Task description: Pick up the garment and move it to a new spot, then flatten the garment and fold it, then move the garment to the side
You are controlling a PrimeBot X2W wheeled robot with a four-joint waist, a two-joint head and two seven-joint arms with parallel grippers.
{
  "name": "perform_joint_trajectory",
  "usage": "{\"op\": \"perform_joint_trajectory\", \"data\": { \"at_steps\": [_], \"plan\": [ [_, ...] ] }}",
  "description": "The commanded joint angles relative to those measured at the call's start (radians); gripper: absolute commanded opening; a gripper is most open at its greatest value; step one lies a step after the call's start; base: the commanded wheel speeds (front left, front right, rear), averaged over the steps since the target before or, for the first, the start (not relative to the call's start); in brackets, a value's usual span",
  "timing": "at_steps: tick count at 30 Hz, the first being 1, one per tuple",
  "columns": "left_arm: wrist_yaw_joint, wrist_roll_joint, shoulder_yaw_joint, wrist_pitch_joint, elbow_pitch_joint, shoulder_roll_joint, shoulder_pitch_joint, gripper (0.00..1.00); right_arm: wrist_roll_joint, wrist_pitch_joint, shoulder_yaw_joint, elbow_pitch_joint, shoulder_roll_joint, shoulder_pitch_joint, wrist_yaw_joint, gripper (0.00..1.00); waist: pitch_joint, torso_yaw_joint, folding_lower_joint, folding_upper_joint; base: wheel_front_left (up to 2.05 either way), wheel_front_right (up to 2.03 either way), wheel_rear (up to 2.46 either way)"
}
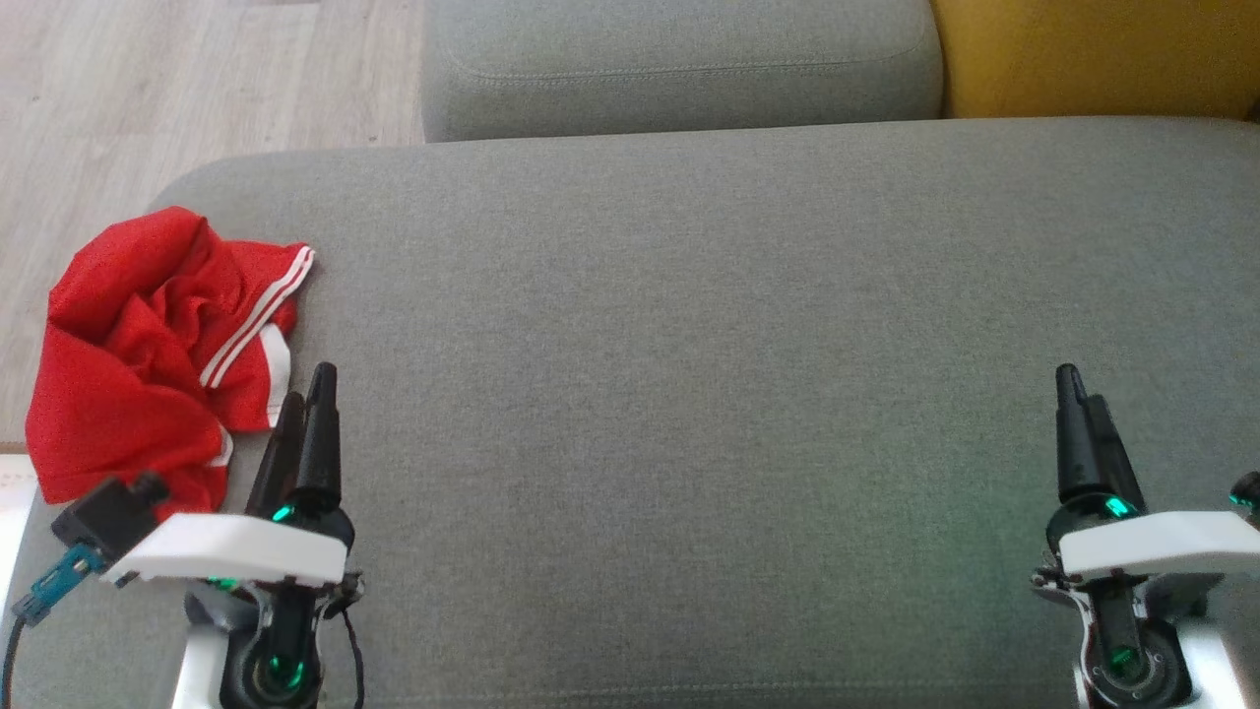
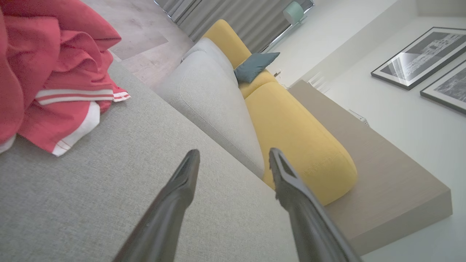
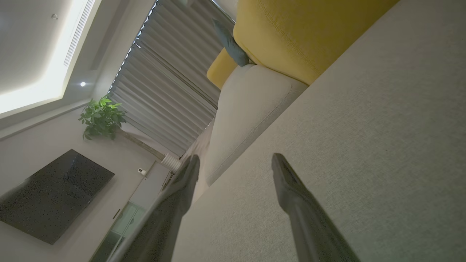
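Plainly at the start: crumpled red white-striped fabric garment [image 1: 148, 354] heaped far left on broad grey fabric cushion [image 1: 689, 394], ungripped. Just beside, left gripper [image 1: 307, 386] spread, empty. Far right, right gripper [image 1: 1080, 386] likewise spread, empty. Left to do: lifting, moving, flattening, folding.
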Motion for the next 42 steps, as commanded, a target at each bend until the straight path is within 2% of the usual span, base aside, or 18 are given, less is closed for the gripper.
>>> {"op": "perform_joint_trajectory", "data": {
  "at_steps": [1,17,42],
  "plan": [
    [0.004,0.037,0.01,-0.012,-0.047,0.025,-0.04,1.0,-0.036,-0.017,0.014,-0.044,-0.022,-0.04,0.0,1.0,0.0,0.0,0.0,0.0,0.0,0.0,0.0],
    [0.022,0.294,-0.059,-0.062,-0.062,0.063,-0.023,1.0,-0.291,-0.05,0.024,-0.045,-0.017,-0.017,0.0,1.0,-0.004,0.006,0.0,0.0,0.0,0.0,0.0],
    [0.073,0.574,-0.12,-0.132,-0.079,0.094,-0.017,1.0,-0.63,-0.101,0.014,-0.056,0.016,0.018,-0.001,1.0,-0.009,0.003,0.0,0.0,0.0,0.0,0.0]
  ]
}}
